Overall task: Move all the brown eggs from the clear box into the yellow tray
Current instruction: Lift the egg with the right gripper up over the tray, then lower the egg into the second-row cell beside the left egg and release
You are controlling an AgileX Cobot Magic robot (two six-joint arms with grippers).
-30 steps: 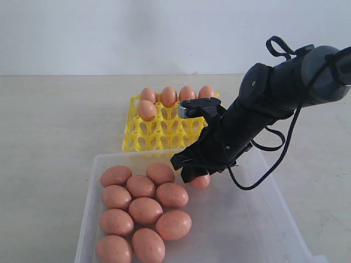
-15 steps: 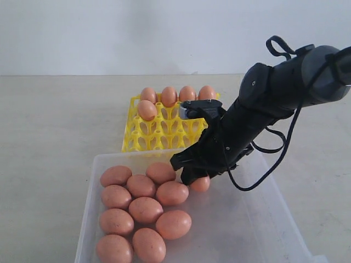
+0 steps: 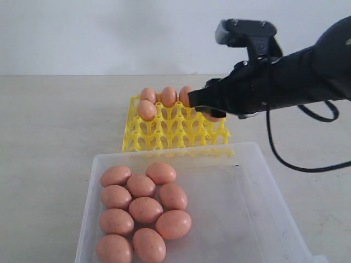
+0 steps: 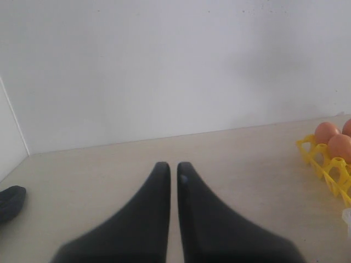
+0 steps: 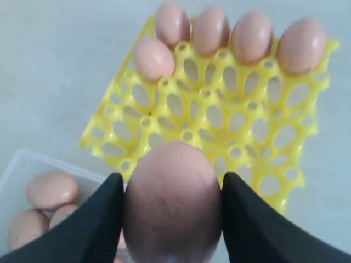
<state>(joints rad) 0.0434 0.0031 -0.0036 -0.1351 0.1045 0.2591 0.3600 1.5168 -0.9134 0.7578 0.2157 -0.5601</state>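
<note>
1. Exterior: right gripper above yellow tray, clamped on one brown egg; ten brown eggs lie in the left part of the clear box.
2. Left wrist: left gripper pressed together, nothing between; well above table.
3. Right wrist: same egg pinched between both fingers, over the tray; five eggs seated there, four along one edge row, one in the next.

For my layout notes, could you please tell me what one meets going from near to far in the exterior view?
clear box holding loose brown eggs → yellow tray, empty near cups → far-row eggs
</note>
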